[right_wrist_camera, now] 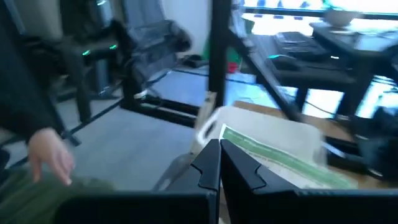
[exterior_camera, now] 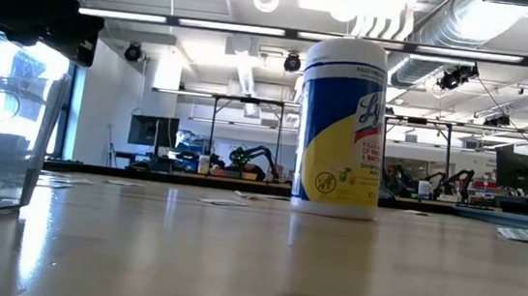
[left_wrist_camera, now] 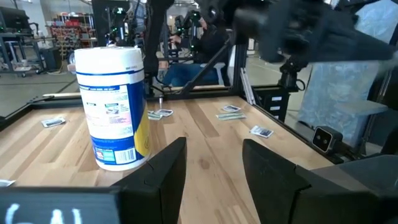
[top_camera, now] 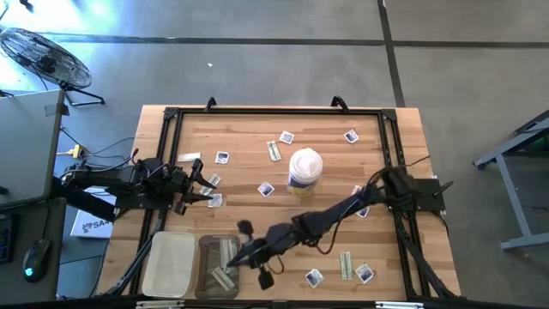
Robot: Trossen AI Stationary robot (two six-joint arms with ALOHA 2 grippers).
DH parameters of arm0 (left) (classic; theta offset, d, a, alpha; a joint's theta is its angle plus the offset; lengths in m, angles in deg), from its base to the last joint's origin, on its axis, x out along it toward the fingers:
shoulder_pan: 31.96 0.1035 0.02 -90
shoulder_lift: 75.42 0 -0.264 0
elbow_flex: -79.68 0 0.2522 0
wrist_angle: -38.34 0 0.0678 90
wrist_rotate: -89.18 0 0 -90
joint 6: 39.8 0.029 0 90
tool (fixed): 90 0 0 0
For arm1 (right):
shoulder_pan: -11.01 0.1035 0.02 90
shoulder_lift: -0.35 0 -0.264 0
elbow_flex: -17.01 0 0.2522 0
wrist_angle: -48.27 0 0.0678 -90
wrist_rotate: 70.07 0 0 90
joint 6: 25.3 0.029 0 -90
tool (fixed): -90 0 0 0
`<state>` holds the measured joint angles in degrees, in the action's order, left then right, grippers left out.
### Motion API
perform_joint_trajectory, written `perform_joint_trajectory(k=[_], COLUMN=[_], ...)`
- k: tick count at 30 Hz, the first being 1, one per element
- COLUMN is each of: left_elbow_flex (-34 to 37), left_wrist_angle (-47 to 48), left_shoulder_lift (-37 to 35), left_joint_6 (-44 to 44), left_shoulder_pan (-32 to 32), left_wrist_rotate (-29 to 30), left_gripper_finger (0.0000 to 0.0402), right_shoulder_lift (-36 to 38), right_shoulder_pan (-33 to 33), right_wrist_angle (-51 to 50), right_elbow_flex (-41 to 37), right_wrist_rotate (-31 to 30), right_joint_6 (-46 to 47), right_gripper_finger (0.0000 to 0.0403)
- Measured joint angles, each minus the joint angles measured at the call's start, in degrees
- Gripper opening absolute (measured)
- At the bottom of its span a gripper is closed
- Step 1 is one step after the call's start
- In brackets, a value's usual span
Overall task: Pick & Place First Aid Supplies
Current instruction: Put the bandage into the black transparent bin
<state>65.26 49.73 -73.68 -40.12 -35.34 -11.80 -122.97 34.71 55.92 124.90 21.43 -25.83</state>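
Observation:
Small flat packets lie scattered on the wooden table: square white-and-blue ones (top_camera: pixel 286 136) (top_camera: pixel 314 277) and narrow pale green strips (top_camera: pixel 274 151) (top_camera: pixel 346 264). More strips (top_camera: pixel 225 276) lie in a clear container (top_camera: pixel 206 268) near the near edge. My right gripper (top_camera: pixel 240 255) (right_wrist_camera: pixel 219 146) reaches over that container, shut, with a green-white strip packet (right_wrist_camera: pixel 280 155) at its fingertips. My left gripper (top_camera: pixel 208 190) (left_wrist_camera: pixel 211 149) hovers open at the table's left side beside two packets (top_camera: pixel 214 200), touching nothing. My right gripper pinches the strip packet by its near end (right_wrist_camera: pixel 225 132) between the two shut fingers. The strip runs off sideways from the fingertips, above the clear container. The fingers themselves hide the exact place of contact.
A white-lidded blue-and-yellow canister (top_camera: pixel 304 172) (exterior_camera: pixel 342 126) (left_wrist_camera: pixel 115 106) stands upright mid-table. A white tray (top_camera: pixel 169 263) sits left of the clear container (exterior_camera: pixel 4 123). A black frame (top_camera: pixel 274 111) borders the table. A person's hand (right_wrist_camera: pixel 50 152) shows beyond the table.

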Motion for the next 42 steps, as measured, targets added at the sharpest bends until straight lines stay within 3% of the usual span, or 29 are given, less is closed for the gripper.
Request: perform_joint_trajectory(k=[6,13,23,28,34,42], left_elbow_flex=[0.0,0.0,0.0,0.0,0.0,0.0], left_wrist_angle=[0.0,-0.01,0.02,0.02,0.0,-0.01], left_shoulder_lift=[0.0,0.0,-0.02,0.0,-0.01,0.0], left_joint_6=[0.0,0.0,0.0,0.0,0.0,0.0], left_shoulder_pan=[0.0,0.0,-0.02,-0.01,0.0,0.0], left_wrist_rotate=[0.04,0.2,0.17,0.17,0.12,0.0], left_gripper_finger=[0.0154,0.0154,0.0154,0.0154,0.0154,0.0154], right_shoulder_lift=[-8.32,-13.12,-12.94,-7.37,0.85,7.03], right_shoulder_pan=[0.93,0.64,0.64,1.19,4.48,11.37], right_wrist_angle=[-3.2,-6.45,-10.87,-24.23,-45.98,-67.38], right_elbow_flex=[7.81,10.56,10.6,10.56,8.27,-0.56], right_wrist_rotate=[-0.27,-2.05,-4.32,0.17,2.09,4.48], right_joint_6=[0.72,2.63,4.51,3.53,5.86,28.38], right_gripper_finger=[0.0001,0.001,0.0086,0.0105,0.0096,0.0085])
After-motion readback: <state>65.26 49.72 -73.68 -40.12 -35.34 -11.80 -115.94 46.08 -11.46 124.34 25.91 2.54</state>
